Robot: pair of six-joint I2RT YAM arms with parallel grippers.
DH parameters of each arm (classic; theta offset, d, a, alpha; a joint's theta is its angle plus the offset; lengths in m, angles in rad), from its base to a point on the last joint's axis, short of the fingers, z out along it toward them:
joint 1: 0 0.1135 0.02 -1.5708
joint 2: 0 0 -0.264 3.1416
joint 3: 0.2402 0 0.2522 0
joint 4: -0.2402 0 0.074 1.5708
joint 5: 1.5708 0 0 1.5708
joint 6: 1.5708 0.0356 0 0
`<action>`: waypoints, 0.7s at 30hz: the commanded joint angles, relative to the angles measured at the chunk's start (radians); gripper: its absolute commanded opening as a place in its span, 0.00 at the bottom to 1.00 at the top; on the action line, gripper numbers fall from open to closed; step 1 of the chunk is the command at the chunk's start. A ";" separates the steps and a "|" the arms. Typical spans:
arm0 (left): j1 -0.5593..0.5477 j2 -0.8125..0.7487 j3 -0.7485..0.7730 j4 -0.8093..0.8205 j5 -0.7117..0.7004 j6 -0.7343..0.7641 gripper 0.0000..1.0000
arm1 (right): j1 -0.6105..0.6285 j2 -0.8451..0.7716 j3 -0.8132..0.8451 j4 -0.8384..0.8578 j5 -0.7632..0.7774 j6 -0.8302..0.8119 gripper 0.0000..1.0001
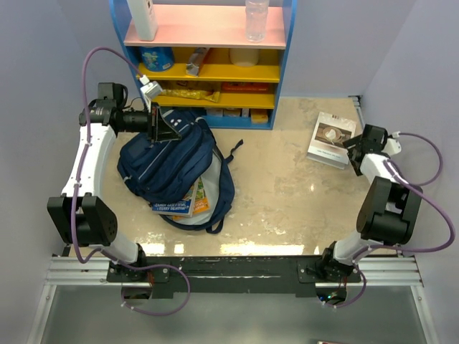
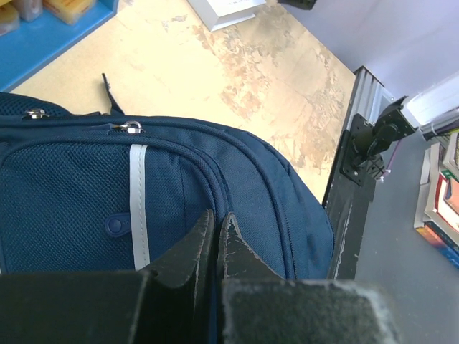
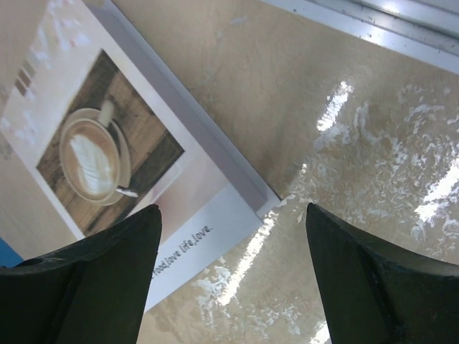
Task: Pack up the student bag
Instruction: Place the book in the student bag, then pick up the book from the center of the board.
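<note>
Our left end effector rests closed against the student bag just beneath it, steadying it, we judge, while our right end effector hovers open over the coffee-cover book on the table, ready to grasp it.

A book with a coffee cover lies on the beige tabletop, right of a blue shelf holding snacks.

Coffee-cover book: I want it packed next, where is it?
Top view: the book lies far right on the table, beside the right pincer, right of the shelf.
</note>
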 commanded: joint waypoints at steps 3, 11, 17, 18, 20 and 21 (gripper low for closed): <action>0.000 0.005 0.060 -0.011 0.095 0.084 0.00 | -0.024 0.057 -0.071 0.140 -0.125 0.039 0.81; 0.000 0.013 0.060 -0.014 0.092 0.089 0.00 | -0.045 0.071 -0.117 0.251 -0.166 0.034 0.72; 0.000 0.019 0.069 -0.016 0.085 0.086 0.00 | -0.062 0.081 -0.149 0.312 -0.189 0.040 0.49; 0.000 0.020 0.067 -0.017 0.082 0.084 0.00 | -0.067 0.091 -0.152 0.317 -0.197 0.041 0.44; 0.000 0.020 0.070 -0.020 0.075 0.086 0.00 | -0.070 0.094 -0.162 0.337 -0.209 0.045 0.36; -0.001 0.022 0.069 -0.023 0.075 0.089 0.00 | -0.068 0.092 -0.163 0.340 -0.209 0.045 0.35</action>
